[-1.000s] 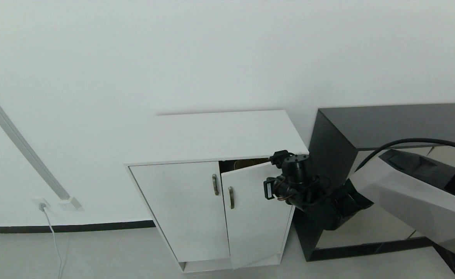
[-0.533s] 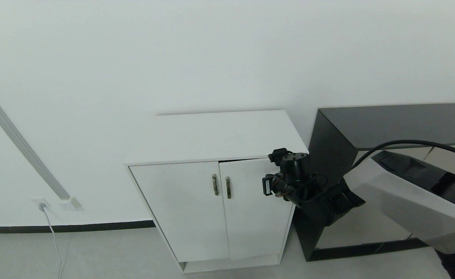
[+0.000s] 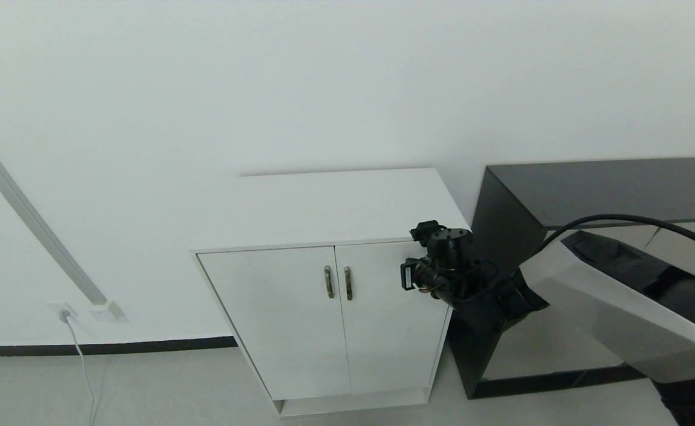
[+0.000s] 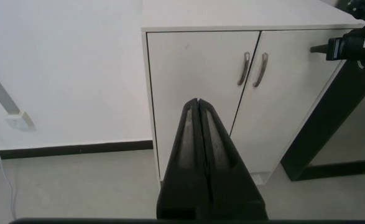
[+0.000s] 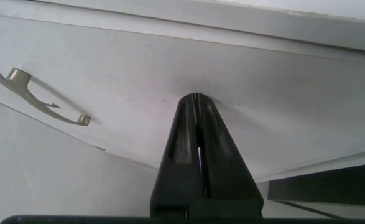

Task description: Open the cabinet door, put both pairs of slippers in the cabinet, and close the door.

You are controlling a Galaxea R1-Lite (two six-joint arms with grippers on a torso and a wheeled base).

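Cabinet door (image 3: 391,313) now flush, ajar a second ago; closed, empty right gripper (image 5: 196,98) against it.

**Right gripper (image 5: 198,98) tip-first against the cabinet door (image 5: 281,106)**

The gripper's fingers were drawn together, and their tip met the white door panel. A curved metal handle (image 5: 45,99) stood on the panel, well apart from the tip. A dark strip of furniture (image 5: 331,186) lay past the door's edge.

Cabinet (image 3: 323,207) stands against wall (image 3: 323,89), bench (image 3: 590,183) just right.
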